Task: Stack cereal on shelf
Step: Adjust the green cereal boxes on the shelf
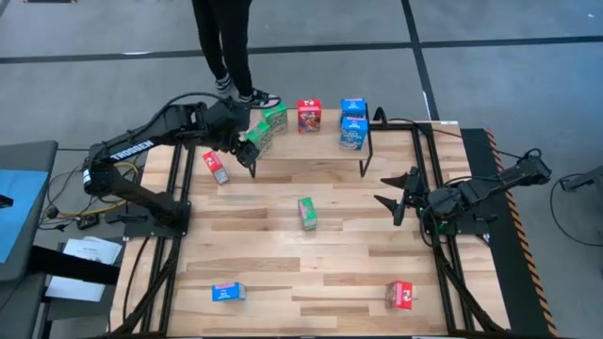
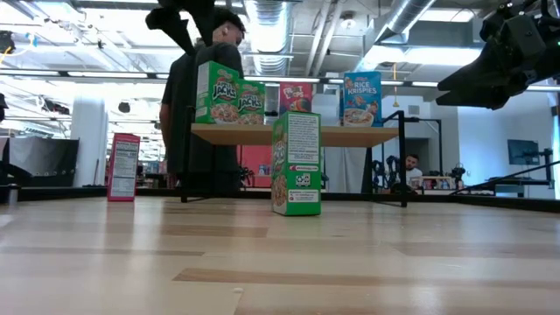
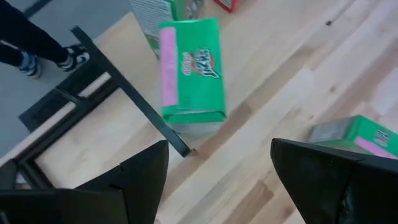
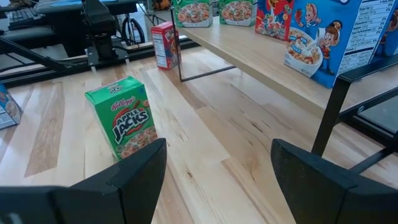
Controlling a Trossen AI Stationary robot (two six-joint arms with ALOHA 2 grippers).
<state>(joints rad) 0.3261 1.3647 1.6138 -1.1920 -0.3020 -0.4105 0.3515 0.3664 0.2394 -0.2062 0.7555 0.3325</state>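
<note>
The left tool (image 1: 247, 151) hangs open and empty over the shelf's (image 1: 311, 143) left end, just above a green cereal box (image 1: 261, 135) standing there. The right tool (image 1: 396, 191) waits open, holding nothing, near the counter's (image 1: 283, 264) right edge. Another green box (image 1: 307, 213) stands mid-counter.

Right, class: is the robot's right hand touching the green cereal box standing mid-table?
Apart. The high view shows bare tabletop between the right hand and the green cereal box.
</note>
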